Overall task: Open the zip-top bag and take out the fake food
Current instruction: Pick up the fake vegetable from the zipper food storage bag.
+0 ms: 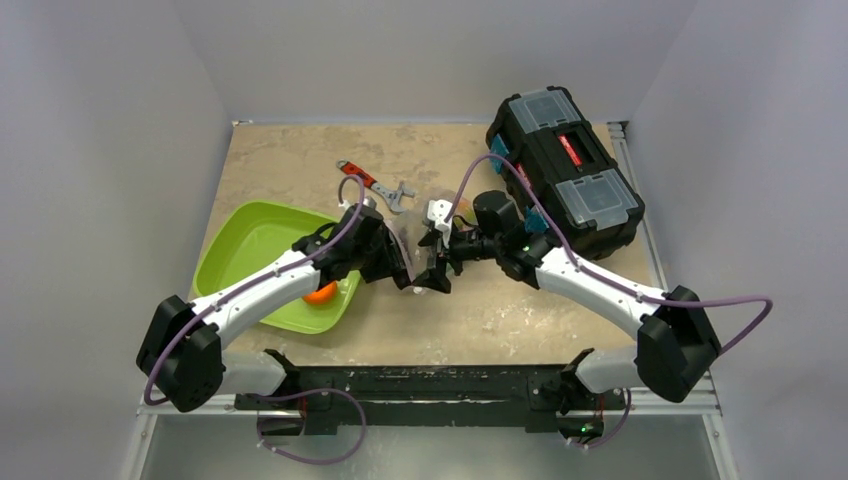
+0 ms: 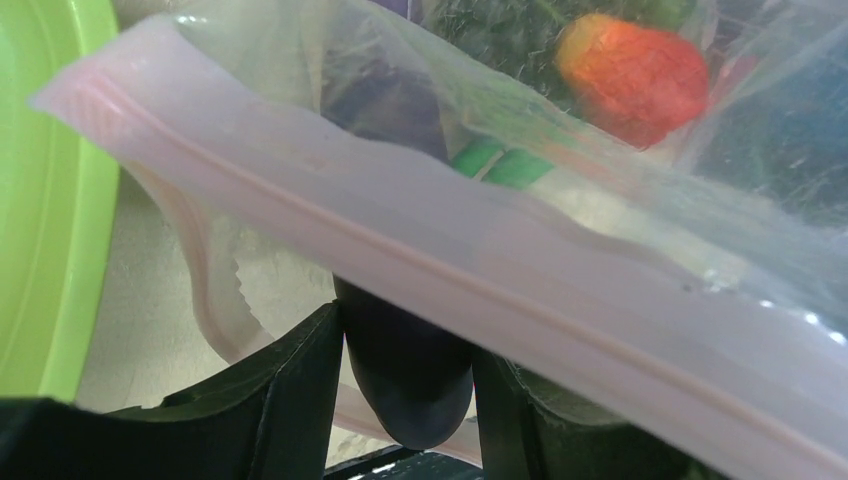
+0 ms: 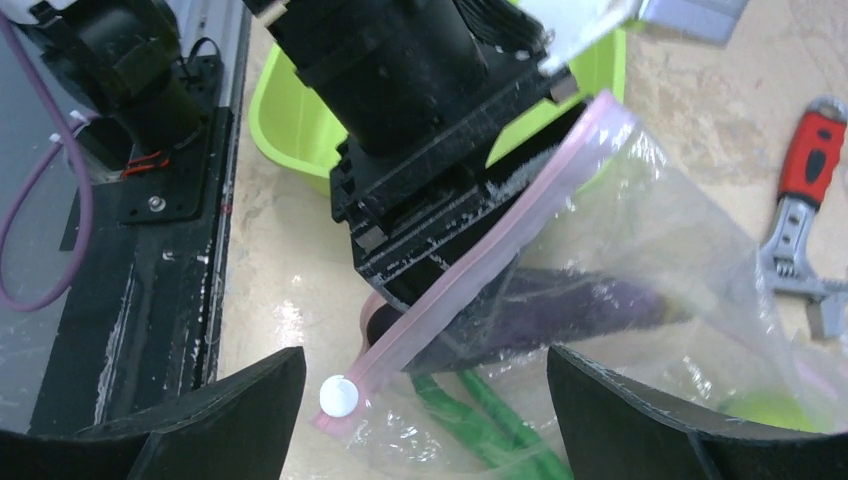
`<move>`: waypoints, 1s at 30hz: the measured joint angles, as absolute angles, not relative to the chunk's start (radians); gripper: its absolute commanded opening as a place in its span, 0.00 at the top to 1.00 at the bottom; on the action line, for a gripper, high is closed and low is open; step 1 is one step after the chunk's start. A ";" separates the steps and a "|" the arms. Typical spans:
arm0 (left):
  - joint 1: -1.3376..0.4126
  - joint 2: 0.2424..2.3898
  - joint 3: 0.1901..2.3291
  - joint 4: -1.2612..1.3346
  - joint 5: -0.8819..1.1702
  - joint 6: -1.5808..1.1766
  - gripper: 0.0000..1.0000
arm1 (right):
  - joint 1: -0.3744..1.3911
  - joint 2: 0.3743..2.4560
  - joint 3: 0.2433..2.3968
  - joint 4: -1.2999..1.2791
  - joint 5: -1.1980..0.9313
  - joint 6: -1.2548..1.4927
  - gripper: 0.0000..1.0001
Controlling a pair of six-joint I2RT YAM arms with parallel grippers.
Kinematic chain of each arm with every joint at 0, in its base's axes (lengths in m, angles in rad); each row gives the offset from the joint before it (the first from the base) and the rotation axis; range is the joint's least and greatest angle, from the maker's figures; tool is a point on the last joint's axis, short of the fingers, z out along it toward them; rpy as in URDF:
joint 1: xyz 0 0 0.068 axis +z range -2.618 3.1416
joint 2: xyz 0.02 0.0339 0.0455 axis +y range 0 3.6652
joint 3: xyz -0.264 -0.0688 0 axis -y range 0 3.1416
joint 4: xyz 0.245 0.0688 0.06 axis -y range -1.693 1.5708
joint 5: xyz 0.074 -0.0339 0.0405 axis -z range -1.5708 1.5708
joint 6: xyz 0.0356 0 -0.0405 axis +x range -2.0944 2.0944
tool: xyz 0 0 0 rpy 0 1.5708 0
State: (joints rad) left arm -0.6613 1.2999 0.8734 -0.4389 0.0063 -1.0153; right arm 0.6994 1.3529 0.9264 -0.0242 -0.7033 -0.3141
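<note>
The zip-top bag (image 1: 432, 240) lies between my two grippers at the table's middle. In the left wrist view its pink zip strip (image 2: 470, 270) crosses the frame. My left gripper (image 2: 408, 335) is at the bag's mouth, shut on the dark purple eggplant (image 2: 412, 385). A red-orange piece (image 2: 635, 68) and green pods (image 2: 500, 165) lie inside the bag. My right gripper (image 3: 425, 385) is open, its fingers astride the bag's corner with the white slider (image 3: 338, 395). The eggplant (image 3: 570, 310) and green pods (image 3: 490, 410) show through the plastic. An orange fruit (image 1: 320, 293) lies in the green tray (image 1: 250, 240).
A red-handled wrench (image 1: 372, 183) lies behind the bag; it also shows in the right wrist view (image 3: 808, 190). A black toolbox (image 1: 565, 170) stands at the back right. The green tray's rim (image 2: 40, 200) is close on the left of my left gripper.
</note>
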 measured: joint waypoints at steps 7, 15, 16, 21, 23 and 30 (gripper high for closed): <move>-0.661 1.300 0.880 -0.465 -0.002 -1.073 1.00 | 0.768 1.351 0.891 -0.005 -0.554 -0.228 0.12; -0.661 1.300 0.880 -0.464 -0.005 -1.127 1.00 | 0.819 1.351 0.891 0.018 -0.381 -0.208 0.22; -0.661 1.300 0.880 -0.464 -0.005 -1.132 1.00 | 0.819 1.351 0.891 0.019 -0.363 -0.208 0.27; -0.661 1.300 0.880 -0.460 -0.005 -1.143 1.00 | 0.825 1.355 0.891 0.023 -0.297 -0.212 0.43; -0.661 1.299 0.880 -0.460 -0.006 -1.143 1.00 | 0.827 1.355 0.891 0.023 -0.278 -0.216 0.52; -0.661 1.277 0.880 -0.461 -0.007 -1.142 1.00 | 0.829 1.355 0.891 0.023 -0.239 -0.233 0.76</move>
